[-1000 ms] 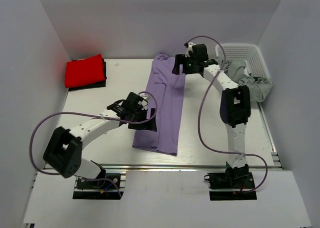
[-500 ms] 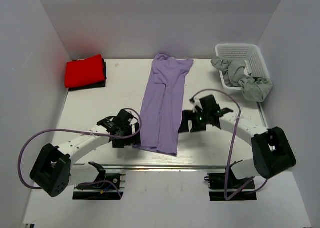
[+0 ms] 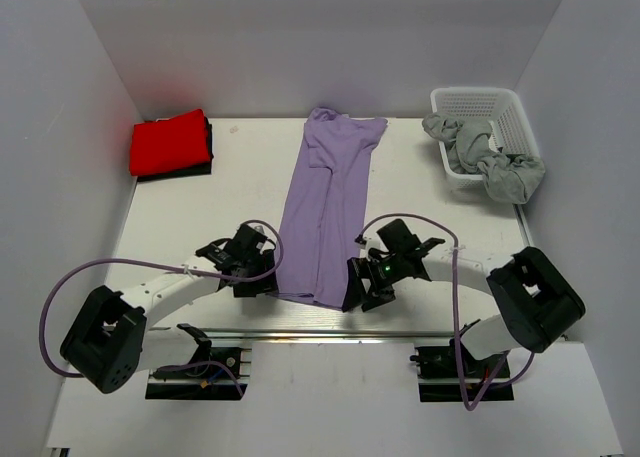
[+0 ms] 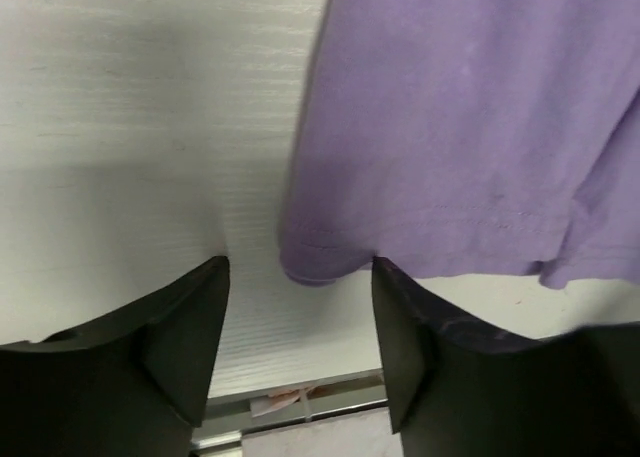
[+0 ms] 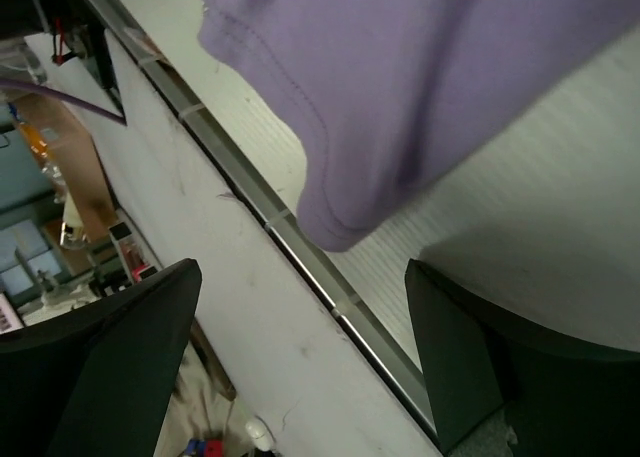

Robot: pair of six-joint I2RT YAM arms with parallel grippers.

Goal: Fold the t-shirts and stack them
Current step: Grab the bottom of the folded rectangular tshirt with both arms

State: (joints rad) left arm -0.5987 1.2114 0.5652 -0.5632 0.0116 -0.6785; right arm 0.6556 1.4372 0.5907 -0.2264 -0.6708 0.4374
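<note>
Both pincers are standing open at the near hem of the lavender t-shirt [image 3: 328,212] — the left gripper [image 4: 300,277] straddling its left corner, the right gripper [image 5: 300,277] its right corner, equally near. The shirt's long axis is running straight away from them. The red t-shirt [image 3: 168,142] is lying folded far beyond the left one. No writing is showing.

No legible text, labels, brand marks, numbers or signs can be read in any of the three views.
</note>
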